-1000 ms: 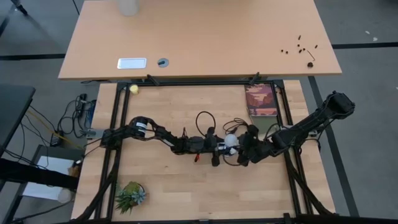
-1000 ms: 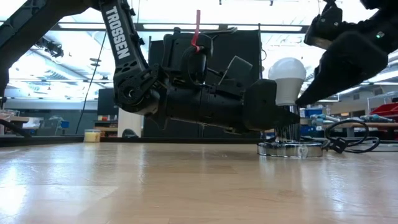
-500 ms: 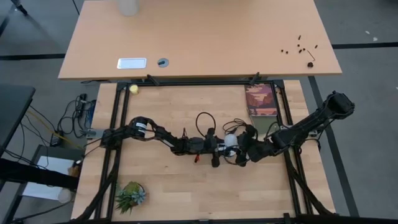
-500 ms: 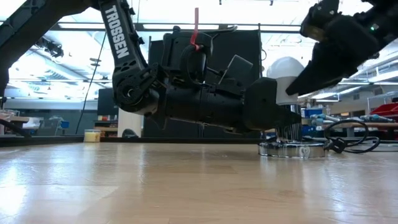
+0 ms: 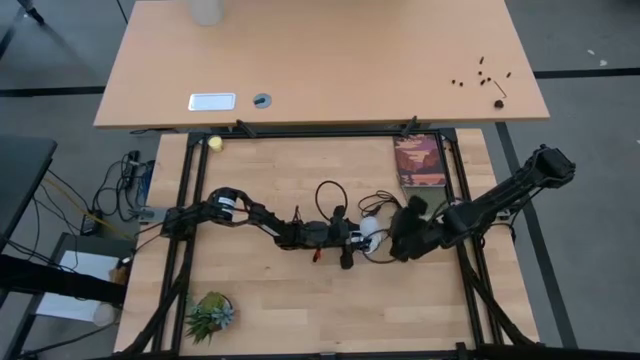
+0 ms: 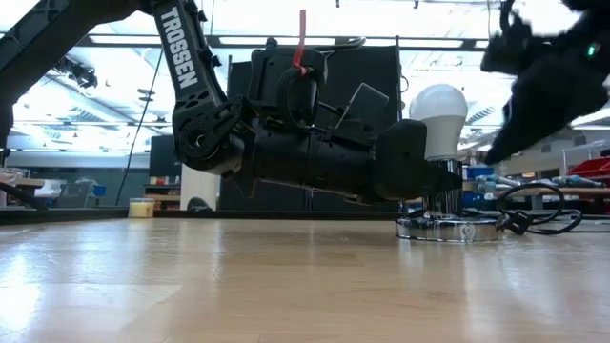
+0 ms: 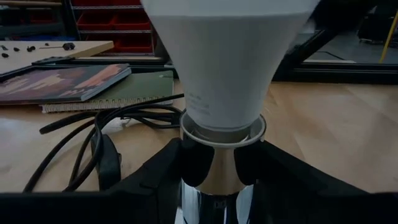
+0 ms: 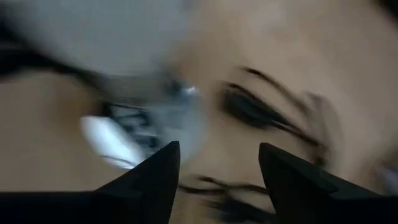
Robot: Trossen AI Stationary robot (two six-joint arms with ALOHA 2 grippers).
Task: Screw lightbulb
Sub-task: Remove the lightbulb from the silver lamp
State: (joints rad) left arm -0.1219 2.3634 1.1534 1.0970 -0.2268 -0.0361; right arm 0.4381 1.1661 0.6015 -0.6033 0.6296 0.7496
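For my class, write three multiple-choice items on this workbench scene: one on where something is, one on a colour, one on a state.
1. Where does the lightbulb stand?
A. In the socket
B. On the book
C. Beside the plant

2. What colour is the lightbulb's rounded top?
A. Red
B. White
C. Green

3. What is the right gripper doing?
A. Clamping the lightbulb
B. Holding the cord
C. Open, holding nothing

Answers:
1 A, the low view shows the lightbulb upright in the silvery socket.
2 B, it shows white in the low and left wrist views.
3 C, the right wrist view shows an empty gap between its fingers, and the low view shows it clear of the lightbulb.
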